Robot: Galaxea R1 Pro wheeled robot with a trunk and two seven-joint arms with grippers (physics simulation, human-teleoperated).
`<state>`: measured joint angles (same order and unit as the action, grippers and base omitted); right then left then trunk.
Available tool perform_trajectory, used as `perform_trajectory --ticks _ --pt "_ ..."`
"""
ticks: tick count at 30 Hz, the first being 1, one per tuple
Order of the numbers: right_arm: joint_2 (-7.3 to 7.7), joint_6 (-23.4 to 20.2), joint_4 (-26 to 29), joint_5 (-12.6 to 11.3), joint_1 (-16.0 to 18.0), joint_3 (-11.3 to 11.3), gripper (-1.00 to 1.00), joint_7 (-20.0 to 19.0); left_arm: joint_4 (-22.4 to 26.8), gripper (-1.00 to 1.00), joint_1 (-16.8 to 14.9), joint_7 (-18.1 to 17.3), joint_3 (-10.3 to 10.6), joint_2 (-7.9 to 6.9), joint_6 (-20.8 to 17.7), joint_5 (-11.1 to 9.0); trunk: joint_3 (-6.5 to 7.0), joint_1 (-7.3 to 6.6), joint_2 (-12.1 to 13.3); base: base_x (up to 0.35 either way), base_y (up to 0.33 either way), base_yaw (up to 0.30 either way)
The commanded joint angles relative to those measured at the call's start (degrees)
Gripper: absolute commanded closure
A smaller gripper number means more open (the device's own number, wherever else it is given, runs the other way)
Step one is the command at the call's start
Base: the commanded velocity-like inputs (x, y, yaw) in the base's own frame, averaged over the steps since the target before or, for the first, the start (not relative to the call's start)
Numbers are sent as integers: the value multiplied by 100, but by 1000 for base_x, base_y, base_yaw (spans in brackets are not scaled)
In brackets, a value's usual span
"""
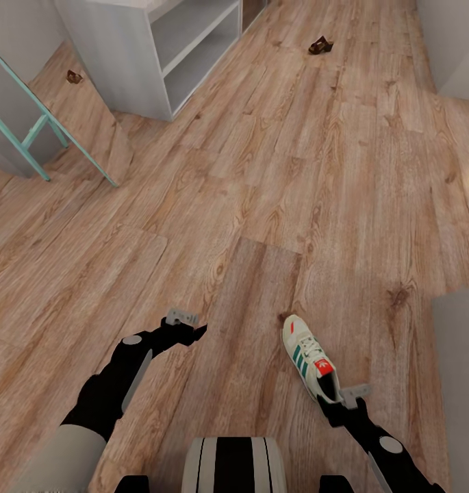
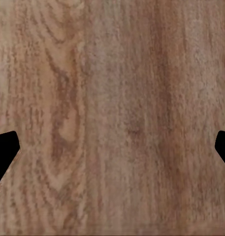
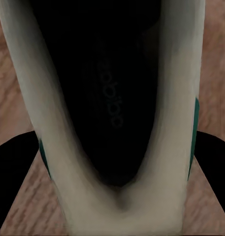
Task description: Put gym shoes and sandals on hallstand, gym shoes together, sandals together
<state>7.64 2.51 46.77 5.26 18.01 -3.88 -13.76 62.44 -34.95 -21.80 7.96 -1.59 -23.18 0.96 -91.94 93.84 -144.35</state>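
**A:** Where's your right gripper now?

**B:** At the heel of 1 gym shoe. In the right wrist view your dark fingers flank the heel on either side, with the shoe's open collar straight ahead of the tool. You seem to have the heel pinched, but I cannot tell for certain that the pads are touching it.

**A:** How will it handle?

**B:** I judge it light, with a soft upper that gives and a firmer heel. Grip across the heel counter, not the laces. The toe may sag or swing, so lift gently.

**A:** And the left gripper?

**B:** Spread wide and holding nothing, with bare corridor floor ahead of its fingers.

**A:** What else is around?

**B:** The hallstand stands well ahead of the tool, off to your left, with open low shelves. 1 sandal lies far ahead on the floor. A turquoise frame leans near the hallstand. Between your shoe and the shelves I see only floor, so nothing blocks you.
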Motion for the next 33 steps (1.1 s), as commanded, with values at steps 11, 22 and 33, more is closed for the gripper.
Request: perform_trajectory --ticks 11,22,33 --pt "172 21 136 46 -13 -152 100 -47 364 -100 68 -122 144 -127 -384 67 -3 -1 -1 0 0 0" --pt "185 7 450 46 -14 -134 100 -48 541 -100 223 -78 130 -130 -737 77 -3 -1 -1 0 0 0" --pt "177 3 493 46 -14 -122 100 -48 527 -100 226 -18 126 -131 -1004 79 186 -19 8 0 0 0"
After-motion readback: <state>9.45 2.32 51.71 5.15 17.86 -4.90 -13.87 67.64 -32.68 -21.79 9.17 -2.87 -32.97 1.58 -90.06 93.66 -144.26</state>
